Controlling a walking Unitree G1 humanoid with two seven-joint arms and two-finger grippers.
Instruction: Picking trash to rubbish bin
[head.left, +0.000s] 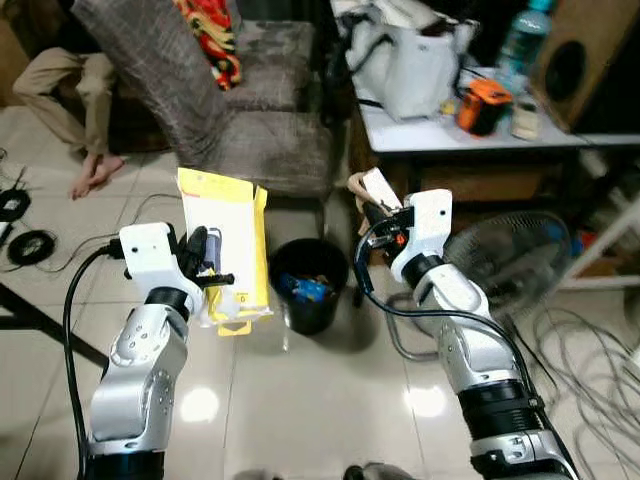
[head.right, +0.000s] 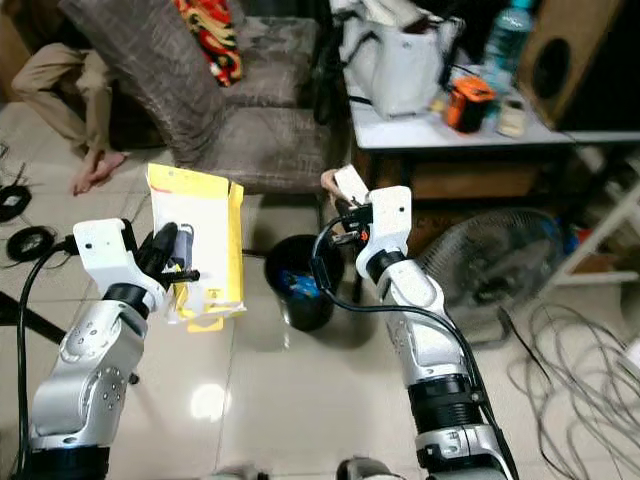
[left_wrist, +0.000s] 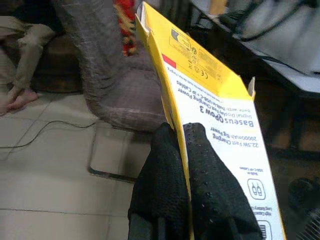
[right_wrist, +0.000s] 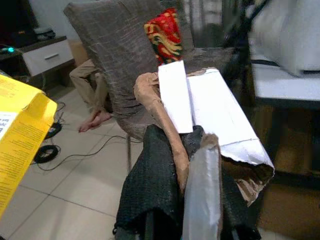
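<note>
My left gripper (head.left: 208, 262) is shut on a flattened yellow and white box (head.left: 234, 250), held upright just left of the black rubbish bin (head.left: 309, 285). In the left wrist view the black fingers (left_wrist: 200, 190) pinch the yellow box (left_wrist: 220, 125) by its edge. My right gripper (head.left: 380, 215) is shut on a torn white and brown cardboard box (head.left: 372, 190), raised above and right of the bin. The right wrist view shows the torn box (right_wrist: 210, 110) clamped between the fingers (right_wrist: 150, 190). The bin holds blue trash (head.left: 310, 290).
A grey chair (head.left: 250, 100) stands behind the bin, with a person's legs (head.left: 80, 90) on the floor to its left. A white table (head.left: 470, 130) with bags and bottles is at right, a floor fan (head.left: 500, 260) below it. Cables (head.left: 590, 360) lie at right.
</note>
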